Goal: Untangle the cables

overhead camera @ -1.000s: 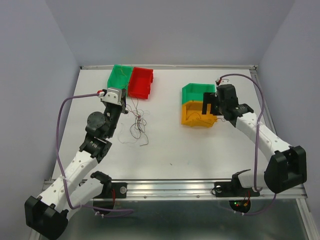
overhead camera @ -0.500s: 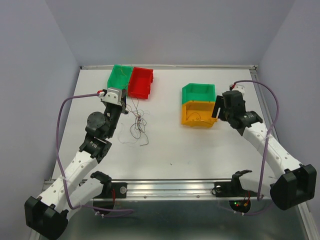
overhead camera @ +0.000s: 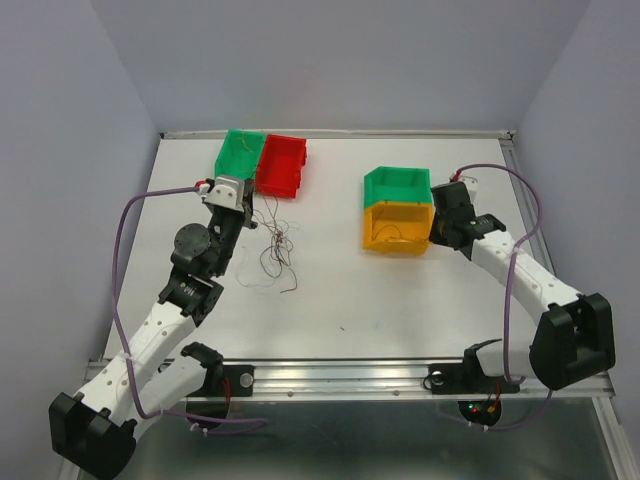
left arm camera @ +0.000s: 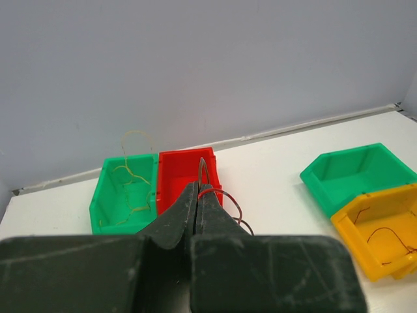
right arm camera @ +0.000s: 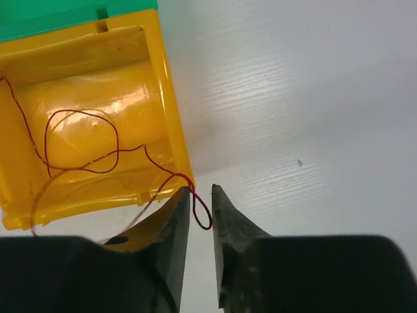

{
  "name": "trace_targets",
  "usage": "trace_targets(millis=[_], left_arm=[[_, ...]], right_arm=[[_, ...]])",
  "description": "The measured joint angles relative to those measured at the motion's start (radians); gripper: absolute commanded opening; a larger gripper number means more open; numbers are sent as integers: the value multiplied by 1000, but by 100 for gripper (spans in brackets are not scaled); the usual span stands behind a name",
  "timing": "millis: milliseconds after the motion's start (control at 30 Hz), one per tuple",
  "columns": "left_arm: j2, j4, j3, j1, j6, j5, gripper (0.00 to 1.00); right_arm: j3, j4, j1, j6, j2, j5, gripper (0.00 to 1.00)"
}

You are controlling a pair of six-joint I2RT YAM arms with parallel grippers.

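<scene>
While the right gripper's [right arm camera: 200, 189] jaws stand a sliver apart, a loop of the dark red strand [right arm camera: 207, 227] sits right in the gap between the tips, not visibly pinched. From there it runs ahead and left of the jaws, over the rim of the yellow bin [right arm camera: 171, 124], and curls across the bin's floor. A pull back over the bare bench [right arm camera: 293, 98] looks like the way out. On the other side, the left gripper's [left arm camera: 199, 189] jaws are pressed together. A red strand arches off the tips, seemingly nipped. The cables [overhead camera: 275, 245] lie just beside them, with the red bin [left arm camera: 182, 169] beyond. Each arm has its own wire nearest.
</scene>
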Motion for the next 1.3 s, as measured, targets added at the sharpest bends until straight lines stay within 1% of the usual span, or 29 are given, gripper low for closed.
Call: trace_targets(millis=[67,133,167,300,433,567,733,867,933,967,1033,1067,1133,1200,1267,1300], left_arm=[[0,-1,0,0,0,2,2],[0,-2,0,0,0,2,2],[0,-2,0,0,0,2,2],[-1,-2,0,0,0,3,2],[-1,-2,0,0,0,8,2],[1,-2,0,0,0,13,2],[2,-3,0,0,-1,14,2],[2,-3,0,0,0,16,2],[2,-3,0,0,0,16,2],[2,-3,0,0,0,17,2],[2,-3,0,0,-1,21,2],[2,-3,0,0,-1,24,2],[5,-3,0,0,-1,35,2],[11,-3,0,-1,-1,49,2],[20,-4,0,-1,-2,66,2],[26,-4,0,-2,-3,74,2]], right_arm=[[0,2,0,1,4,-9,4],[0,3,0,-2,14,-23,4],[0,3,0,-2,19,-29,1],[0,12,0,-10,26,-59,0],[0,60,0,-37,39,-96,1],[34,104,0,-65,156,-142,1],[94,126,3,-92,346,-175,1],[137,127,10,-109,430,-184,1],[166,124,13,-117,464,-183,5],[185,125,14,-123,486,-184,14],[210,122,18,-132,513,-180,24],[215,121,19,-133,515,-179,40],[217,120,23,-138,510,-179,48],[216,111,30,-133,483,-173,60],[215,103,44,-134,429,-168,67],[215,103,52,-134,401,-167,67]])
